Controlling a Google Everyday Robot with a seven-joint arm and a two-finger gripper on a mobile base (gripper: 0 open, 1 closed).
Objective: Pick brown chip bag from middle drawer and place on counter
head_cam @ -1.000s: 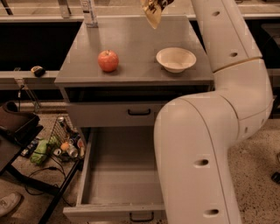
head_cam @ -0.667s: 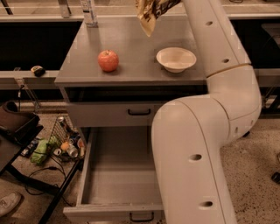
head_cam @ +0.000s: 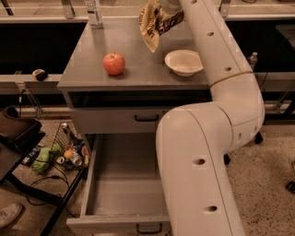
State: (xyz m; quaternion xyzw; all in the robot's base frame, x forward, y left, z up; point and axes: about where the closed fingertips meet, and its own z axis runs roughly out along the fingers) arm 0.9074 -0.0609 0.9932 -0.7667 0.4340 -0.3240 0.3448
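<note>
The brown chip bag (head_cam: 151, 24) hangs crinkled from my gripper (head_cam: 167, 6) at the top edge of the camera view. It is held in the air above the back middle of the counter (head_cam: 138, 76), between the apple and the bowl. The gripper is starting to open at the bag's upper end and is partly cut off by the frame edge. The middle drawer (head_cam: 120, 189) is pulled out below, its grey floor bare. My white arm covers the drawer's right part.
A red apple (head_cam: 114, 63) and a white bowl (head_cam: 184, 62) sit on the counter, and a bottle (head_cam: 93, 9) stands at its back left. The upper drawer front (head_cam: 115, 120) is shut. A wire basket with cans (head_cam: 69, 150) and a green packet (head_cam: 41, 160) are at floor left.
My gripper has carried the chip bag a little to the left and lower over the counter. The arm's upper part has swung with it.
</note>
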